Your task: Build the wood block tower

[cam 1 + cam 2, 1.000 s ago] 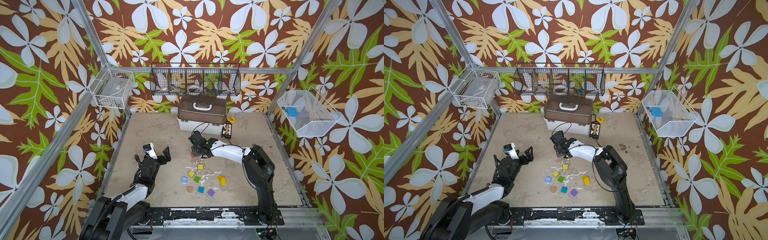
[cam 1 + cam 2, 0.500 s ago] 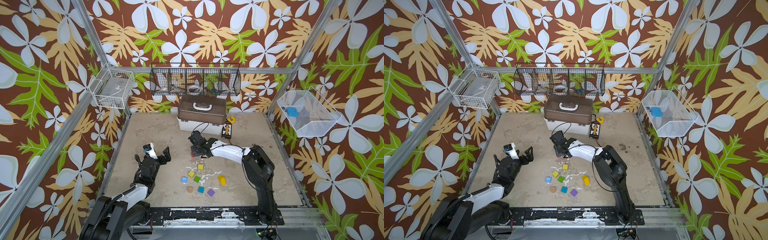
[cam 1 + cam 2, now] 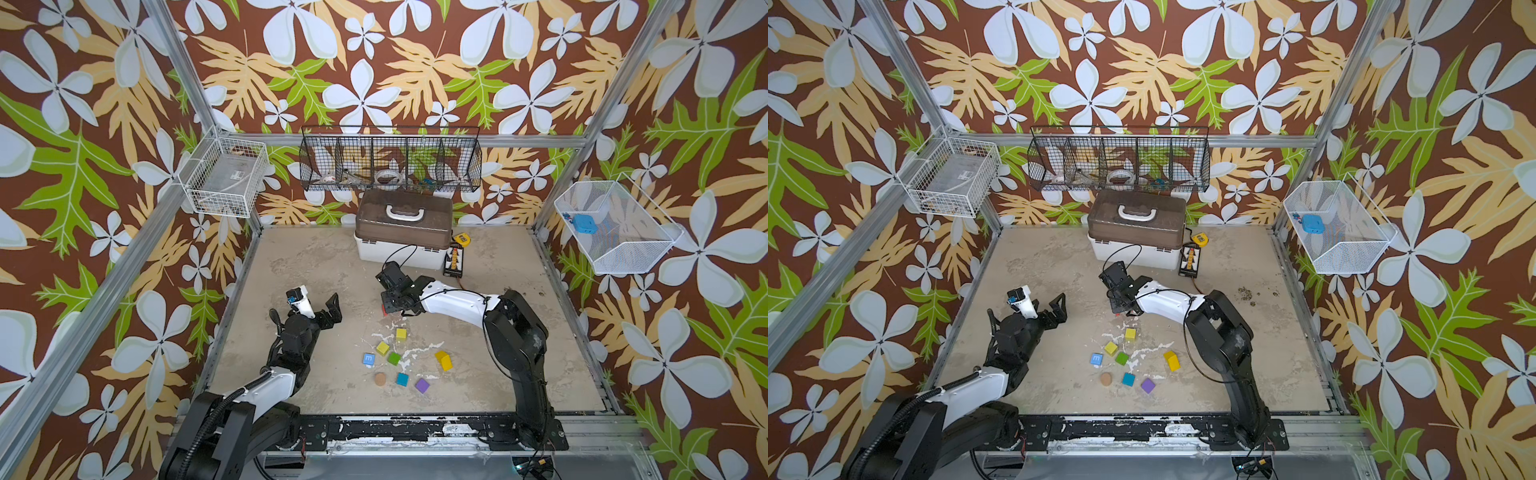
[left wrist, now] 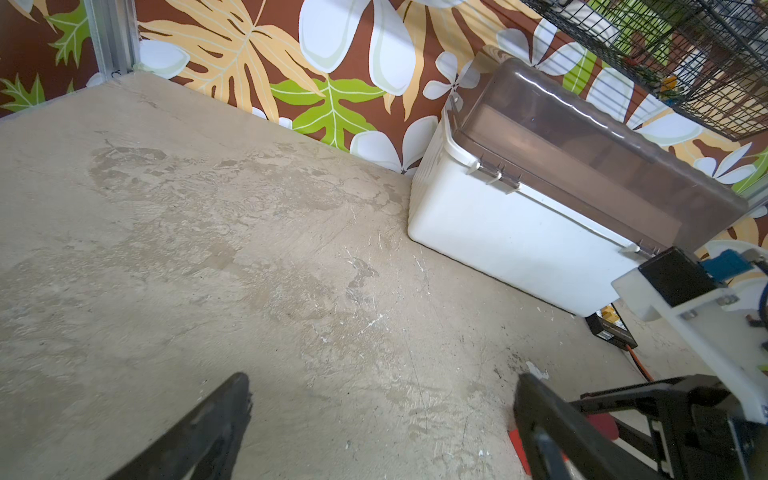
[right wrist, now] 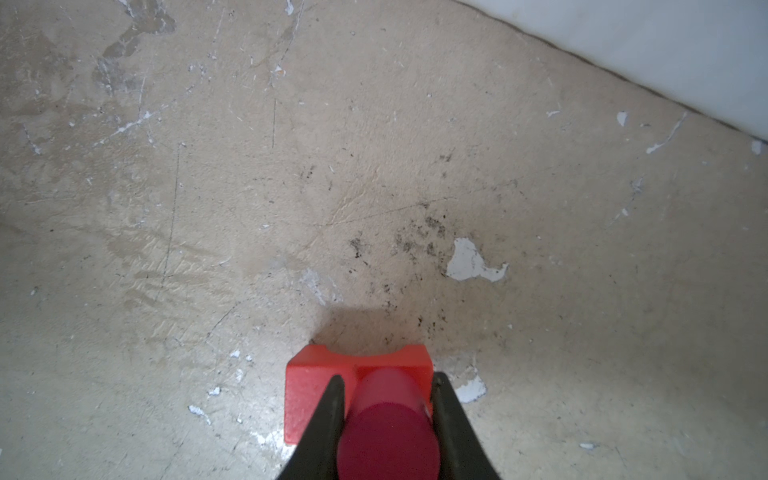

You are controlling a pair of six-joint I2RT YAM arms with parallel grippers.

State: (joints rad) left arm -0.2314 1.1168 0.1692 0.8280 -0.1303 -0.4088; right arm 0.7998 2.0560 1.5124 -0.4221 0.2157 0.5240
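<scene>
My right gripper (image 5: 386,384) is shut on a pink cylinder (image 5: 388,428), held upright over the right-hand part of the red slab (image 5: 316,386) on the floor; whether it rests on the slab I cannot tell. In a top view this gripper (image 3: 390,305) hides nearly all of both. Several loose wood blocks lie nearer the front: yellow cubes (image 3: 401,333), green (image 3: 394,358), blue (image 3: 368,359), teal (image 3: 402,379), purple (image 3: 422,385), a tan cylinder (image 3: 379,378) and a yellow rounded piece (image 3: 443,360). My left gripper (image 4: 382,415) is open and empty, left of the slab.
A white box with a brown lid (image 3: 403,232) stands at the back wall, with a black charger (image 3: 454,259) and a yellow tape measure (image 3: 460,239) beside it. Wire baskets (image 3: 390,166) hang on the walls above the floor.
</scene>
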